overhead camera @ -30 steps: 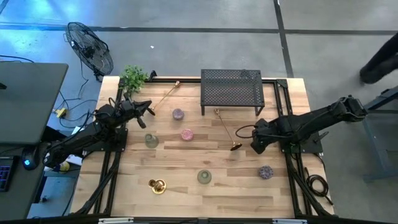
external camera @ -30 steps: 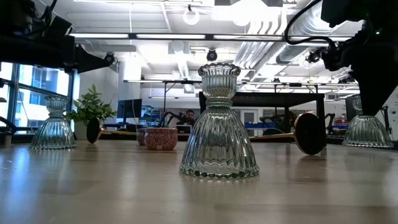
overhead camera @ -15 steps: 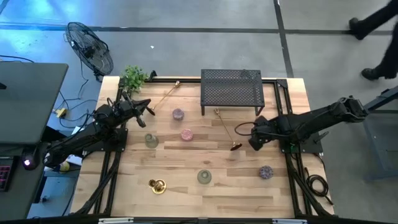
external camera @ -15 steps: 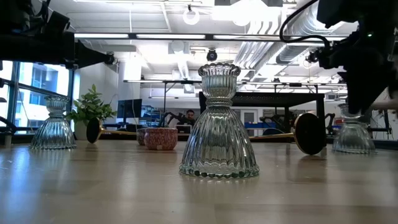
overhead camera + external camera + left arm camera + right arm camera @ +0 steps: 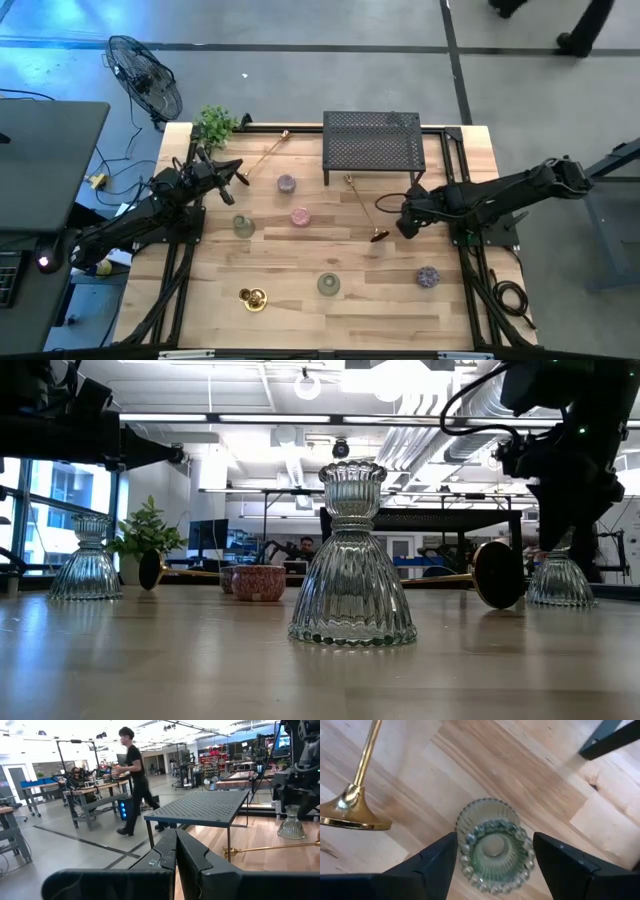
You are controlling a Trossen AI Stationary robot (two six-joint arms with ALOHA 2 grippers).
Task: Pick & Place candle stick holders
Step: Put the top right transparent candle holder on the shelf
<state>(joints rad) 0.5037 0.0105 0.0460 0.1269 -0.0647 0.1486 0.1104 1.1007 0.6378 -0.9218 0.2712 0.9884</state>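
My right gripper (image 5: 404, 219) is part open around a clear grey-green glass holder (image 5: 492, 845), just right of a lying brass stick (image 5: 362, 207) and its base (image 5: 350, 812). In the low view the holder (image 5: 560, 580) shows under the gripper. My left gripper (image 5: 238, 175) is shut and empty at the far left, above the table; its wrist view shows the fingers (image 5: 175, 845) together. Standing on the table are two more clear glass holders (image 5: 244, 226) (image 5: 328, 285), a purple cup (image 5: 286, 184), a pink cup (image 5: 300, 216), another purple cup (image 5: 428, 277) and a gold holder (image 5: 252, 297). A second brass stick (image 5: 265, 152) lies at the far left. My right gripper has the glass holder between its two fingers (image 5: 437, 862), one on each side of its upper part below the beaded rim (image 5: 470, 865). The fingers point down from above. The holder stays upright, close over the table; whether its foot (image 5: 560, 600) touches the wood I cannot tell.
A black mesh rack (image 5: 372, 145) stands at the far middle, just beyond my right gripper. A small green plant (image 5: 213, 125) stands at the far left corner. Bare wood lies near the front edge between the gold holder and the purple cup. A person walks behind the table (image 5: 134, 780).
My right gripper has gone toward the table's left and a little toward its far edge, carrying the glass holder upright toward the brass stick's base. My left arm has kept still.
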